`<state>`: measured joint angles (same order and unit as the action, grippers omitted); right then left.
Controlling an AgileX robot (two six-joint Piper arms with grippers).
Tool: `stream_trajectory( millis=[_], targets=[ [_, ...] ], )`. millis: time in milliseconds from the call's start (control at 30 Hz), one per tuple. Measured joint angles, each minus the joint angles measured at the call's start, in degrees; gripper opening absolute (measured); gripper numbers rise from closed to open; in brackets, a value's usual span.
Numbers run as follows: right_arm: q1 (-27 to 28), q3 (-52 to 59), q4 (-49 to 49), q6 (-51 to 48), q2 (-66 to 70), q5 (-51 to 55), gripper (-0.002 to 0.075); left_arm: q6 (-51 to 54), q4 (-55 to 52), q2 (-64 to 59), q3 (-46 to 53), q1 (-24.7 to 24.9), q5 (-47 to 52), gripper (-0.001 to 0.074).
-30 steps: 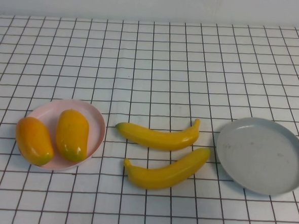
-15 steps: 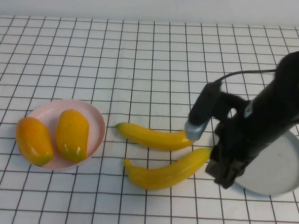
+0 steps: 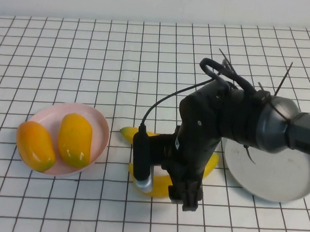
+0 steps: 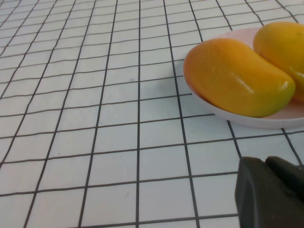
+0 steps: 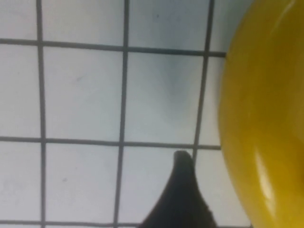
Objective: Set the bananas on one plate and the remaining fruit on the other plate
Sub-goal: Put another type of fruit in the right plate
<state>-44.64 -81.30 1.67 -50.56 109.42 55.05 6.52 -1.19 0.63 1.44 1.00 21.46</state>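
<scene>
Yellow and glossy, the nearer long curved banana (image 3: 158,185) lies on the white worktop with its black grid lines (image 3: 69,53), directly under the right pincer (image 3: 190,202), which points down at the fruit's middle from just above. The black right arm hides most of this banana, leaving only its near-left part and its far-right end in sight. This pincer stands wide open. In the right wrist view, yellow banana skin (image 5: 261,118) lies close beside a dark part of the pincer. Just beyond the right pincer lies the second long curved yellow banana (image 3: 127,134); only its left tip shows past the arm, and neither banana is on a plate. To the right of that pincer, a little farther back and well apart from it, sits the round shallow grey plate with a raised rim (image 3: 293,182), partly covered by the arm. Far to its left is the round shallow pale pink plate (image 3: 99,118), holding both plump oval orange-yellow mango-like fruits: the left one (image 3: 35,145) overhangs the rim and the right one (image 3: 74,140) lies in the middle. The left pincer (image 4: 270,194) is closed and holds nothing. It sits low over the worktop near that pink plate (image 4: 251,121), with the closer fruit (image 4: 237,78) just ahead of it and the other (image 4: 282,42) behind.
</scene>
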Motion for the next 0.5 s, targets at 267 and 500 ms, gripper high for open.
stream_trajectory(
  millis=[267,500],
  targets=[
    [-0.13,-1.31,-3.07,-1.90,4.11,-2.35,0.0427,0.00,0.00,0.00,0.00,0.00,0.00,-0.0004],
    [-0.13,-2.86,-3.78,2.35,4.88,-3.44,0.0323,0.00,0.00,0.00,0.00,0.00,0.00,-0.0004]
  ],
)
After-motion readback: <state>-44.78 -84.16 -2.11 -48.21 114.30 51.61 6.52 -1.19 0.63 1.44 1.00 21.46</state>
